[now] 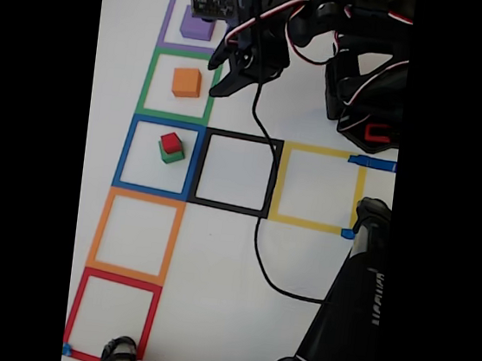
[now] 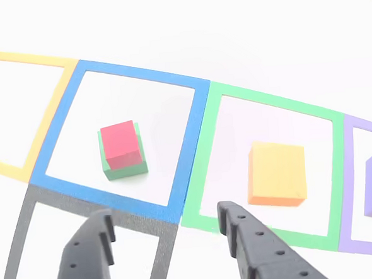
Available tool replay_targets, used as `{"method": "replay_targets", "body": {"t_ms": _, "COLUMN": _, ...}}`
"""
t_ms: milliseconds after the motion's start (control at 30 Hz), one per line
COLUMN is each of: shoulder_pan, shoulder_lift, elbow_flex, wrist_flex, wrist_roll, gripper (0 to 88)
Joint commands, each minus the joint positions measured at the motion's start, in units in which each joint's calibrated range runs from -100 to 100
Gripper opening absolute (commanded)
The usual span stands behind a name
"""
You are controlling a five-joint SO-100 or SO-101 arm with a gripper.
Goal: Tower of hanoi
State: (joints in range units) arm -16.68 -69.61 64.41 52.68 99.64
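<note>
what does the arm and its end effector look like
The arm is glossy black plastic with red-and-white wires along it and a black cable trailing over the table. The end effector has two dark grey printed fingers with small round holes.

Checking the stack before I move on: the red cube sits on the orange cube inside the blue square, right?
Not quite. The red cube sits on the green cube, inside the blue square, as the other view shows. The orange cube stands alone in the green square.
</note>
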Motion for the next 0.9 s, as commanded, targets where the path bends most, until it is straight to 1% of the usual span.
{"method": "replay_targets", "body": {"t_ms": 0, "shoulder_pan": 0.7, "shoulder_lift": 0.2, "elbow_flex": 14.0, "wrist_flex": -23.5, "wrist_roll": 0.4, "gripper": 28.4}}
{"method": "replay_targets", "body": {"t_ms": 100, "shoulder_pan": -0.2, "shoulder_lift": 1.7, "elbow_flex": 20.2, "wrist_flex": -33.0, "wrist_roll": 0.4, "gripper": 30.9}}
{"method": "replay_targets", "body": {"t_ms": 233, "shoulder_pan": -1.4, "shoulder_lift": 5.3, "elbow_flex": 27.2, "wrist_flex": -46.1, "wrist_roll": 0.4, "gripper": 31.5}}
{"method": "replay_targets", "body": {"t_ms": 500, "shoulder_pan": -1.5, "shoulder_lift": 24.1, "elbow_flex": 33.2, "wrist_flex": -74.8, "wrist_roll": 0.4, "gripper": 32.2}}
{"method": "replay_targets", "body": {"t_ms": 633, "shoulder_pan": -2.5, "shoulder_lift": 33.1, "elbow_flex": 33.0, "wrist_flex": -84.7, "wrist_roll": 0.4, "gripper": 31.9}}
{"method": "replay_targets", "body": {"t_ms": 867, "shoulder_pan": -3.9, "shoulder_lift": 43.5, "elbow_flex": 32.3, "wrist_flex": -94.9, "wrist_roll": 0.4, "gripper": 32.6}}
